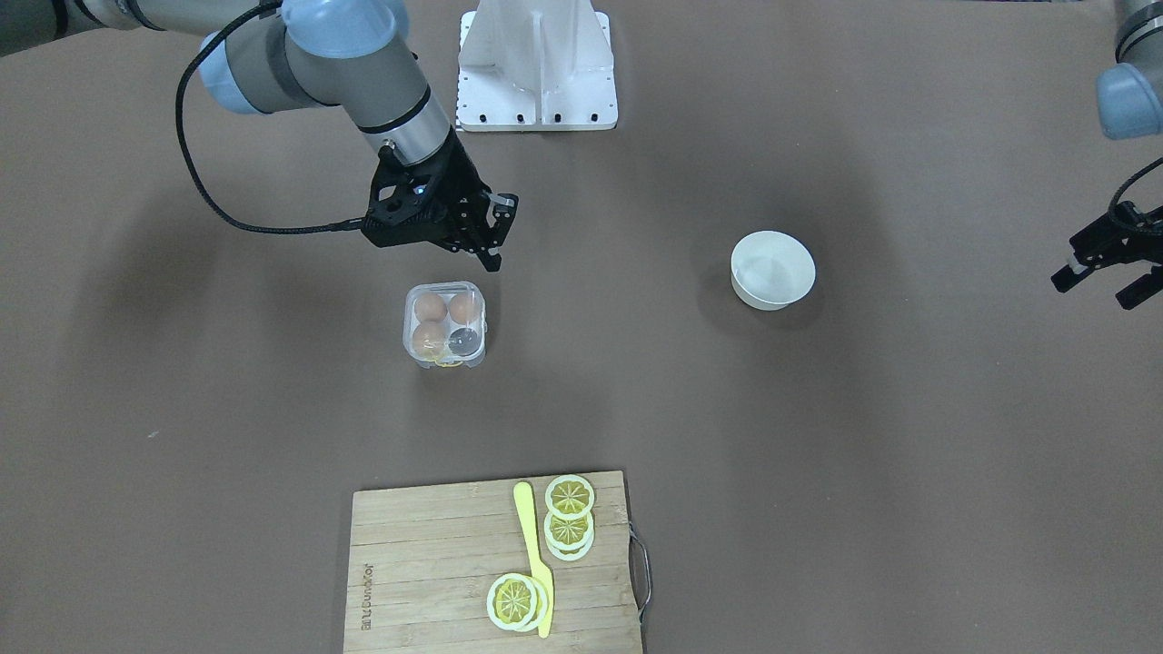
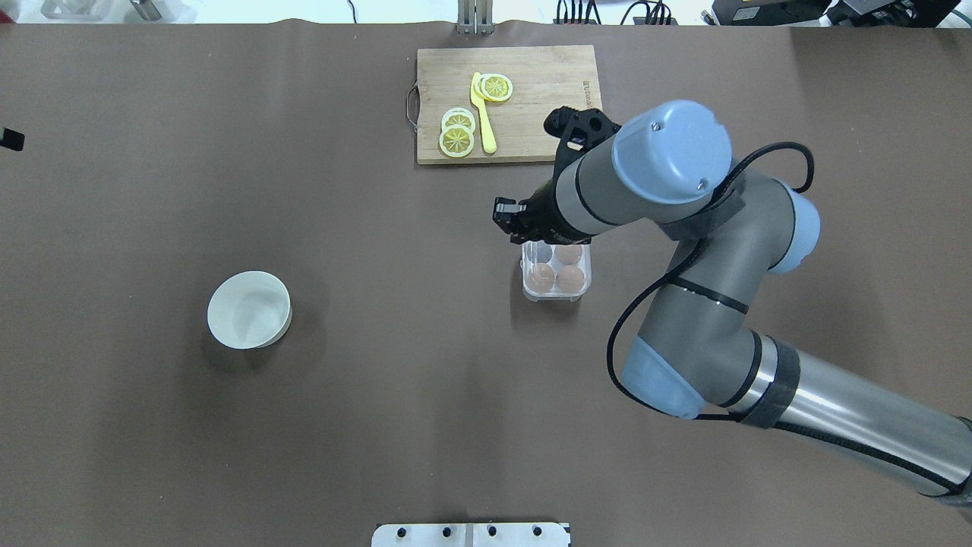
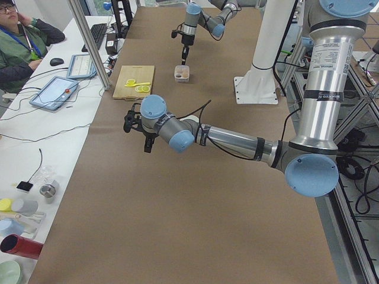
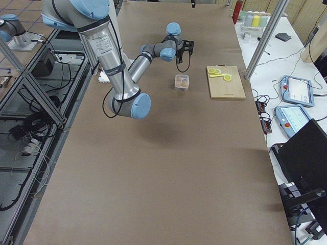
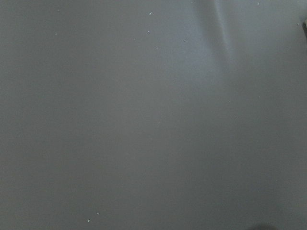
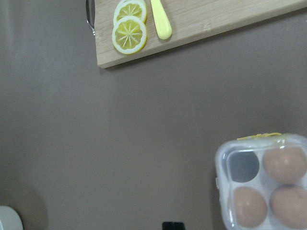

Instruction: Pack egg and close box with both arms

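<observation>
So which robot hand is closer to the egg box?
The right one. The right gripper hangs close above the box. The left gripper is far off to the side, beyond the white bowl.

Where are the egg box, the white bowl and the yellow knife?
egg box (image 6: 242,166), right wrist view, on its empty cell.
white bowl (image 2: 249,309), overhead view, on its bare inside.
yellow knife (image 1: 533,545), front-facing view, on its middle.
</observation>
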Tool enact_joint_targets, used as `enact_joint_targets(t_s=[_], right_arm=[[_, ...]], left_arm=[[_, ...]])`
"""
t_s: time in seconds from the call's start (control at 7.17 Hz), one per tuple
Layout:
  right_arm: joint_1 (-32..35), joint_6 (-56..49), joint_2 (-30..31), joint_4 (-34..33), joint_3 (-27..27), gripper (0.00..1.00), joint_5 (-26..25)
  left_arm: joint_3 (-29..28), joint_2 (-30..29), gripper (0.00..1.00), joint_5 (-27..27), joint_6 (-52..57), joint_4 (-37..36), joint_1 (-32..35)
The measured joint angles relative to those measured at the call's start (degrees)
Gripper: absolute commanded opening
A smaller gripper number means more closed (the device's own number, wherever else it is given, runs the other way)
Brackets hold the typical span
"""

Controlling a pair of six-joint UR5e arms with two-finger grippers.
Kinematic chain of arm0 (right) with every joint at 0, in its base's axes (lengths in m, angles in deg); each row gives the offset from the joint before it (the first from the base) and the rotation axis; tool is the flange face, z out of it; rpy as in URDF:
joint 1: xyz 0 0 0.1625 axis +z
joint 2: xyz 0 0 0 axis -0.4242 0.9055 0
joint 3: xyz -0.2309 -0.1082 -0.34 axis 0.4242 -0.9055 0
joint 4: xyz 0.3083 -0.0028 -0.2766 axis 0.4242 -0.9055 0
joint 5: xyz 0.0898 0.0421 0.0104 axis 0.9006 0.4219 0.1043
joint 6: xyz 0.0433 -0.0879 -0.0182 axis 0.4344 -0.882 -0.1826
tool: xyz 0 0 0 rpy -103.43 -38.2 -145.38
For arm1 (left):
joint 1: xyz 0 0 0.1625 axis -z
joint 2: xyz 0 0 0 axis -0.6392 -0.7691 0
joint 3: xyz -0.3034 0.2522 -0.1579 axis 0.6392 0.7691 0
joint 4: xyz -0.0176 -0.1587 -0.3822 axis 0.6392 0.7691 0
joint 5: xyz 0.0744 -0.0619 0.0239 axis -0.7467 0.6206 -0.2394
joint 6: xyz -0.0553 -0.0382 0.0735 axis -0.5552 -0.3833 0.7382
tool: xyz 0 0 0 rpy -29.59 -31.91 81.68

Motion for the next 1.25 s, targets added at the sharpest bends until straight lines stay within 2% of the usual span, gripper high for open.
enact_joint_targets(t_s=[0.14,0.42,0.56,0.7,0.98,1.12,1.25], right_arm=[[3.6,-1.3,0.2,-3.9,0.2,0.99,2.4],[10.2,-11.2,2.2,-12.8,0.8,1.00,4.6],[14.0,-17.7,4.4,-15.1,0.8,1.00,6.6],[18.4,-25.6,7.5,-16.2,0.7,1.00,9.3],[26.8,-42.6,12.4,-21.0,0.4,1.00,12.4],[30.9,-53.3,13.6,-26.1,0.3,1.00,12.9],[34.9,-62.8,15.6,-29.8,-0.2,1.00,14.1]], left_arm=[[-0.1,0.6,0.98,0.0,0.1,0.0,0.9],[-0.9,2.8,0.98,-0.1,5.3,-1.1,3.9],[-1.3,3.5,0.98,-0.9,11.6,-5.5,5.7],[-0.8,3.6,0.98,-4.3,19.4,-13.6,7.2],[3.2,3.0,0.98,-15.2,33.6,-33.3,8.6],[4.4,3.0,0.98,-17.5,37.8,-38.5,9.4],[4.4,3.6,0.98,-18.4,39.6,-40.5,10.0]])
